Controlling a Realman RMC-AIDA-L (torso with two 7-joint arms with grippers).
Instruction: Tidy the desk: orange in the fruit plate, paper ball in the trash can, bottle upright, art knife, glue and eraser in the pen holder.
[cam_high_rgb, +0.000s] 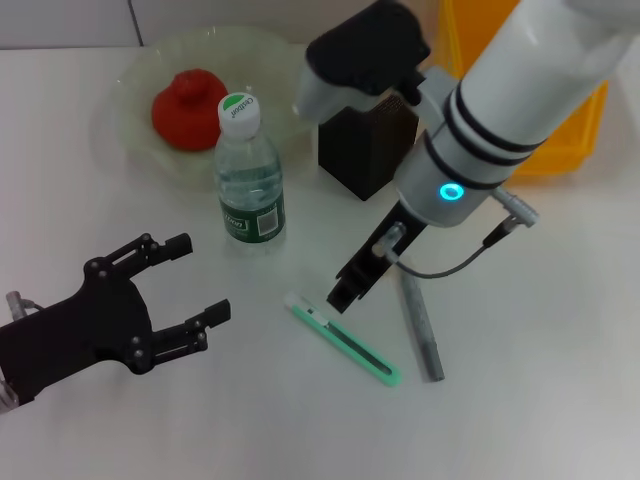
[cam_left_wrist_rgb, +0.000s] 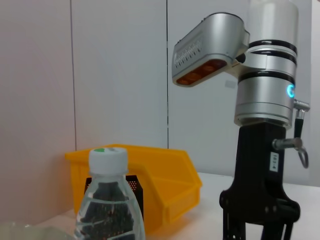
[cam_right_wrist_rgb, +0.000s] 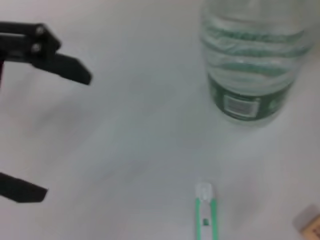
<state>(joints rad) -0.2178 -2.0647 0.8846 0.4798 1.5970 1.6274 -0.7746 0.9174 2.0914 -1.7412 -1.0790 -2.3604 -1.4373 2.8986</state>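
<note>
The orange (cam_high_rgb: 188, 108) lies in the pale-green fruit plate (cam_high_rgb: 128, 85) at the back left. The bottle (cam_high_rgb: 249, 180) stands upright just in front of the plate, also in the left wrist view as the bottle (cam_left_wrist_rgb: 108, 210). The green art knife (cam_high_rgb: 343, 340) lies flat in the middle, with the grey glue stick (cam_high_rgb: 421, 325) to its right. My right gripper (cam_high_rgb: 346, 290) hangs over the knife's far end. My left gripper (cam_high_rgb: 205, 278) is open at the lower left and holds nothing. A beige eraser (cam_right_wrist_rgb: 311, 225) peeks in at the edge of the right wrist view. The paper ball is out of view.
The black mesh pen holder (cam_high_rgb: 362, 150) stands behind my right arm. The yellow trash can (cam_high_rgb: 570, 150) sits at the back right, next to the holder. The right wrist view shows the left gripper (cam_right_wrist_rgb: 67, 135) off to one side of the knife (cam_right_wrist_rgb: 206, 212).
</note>
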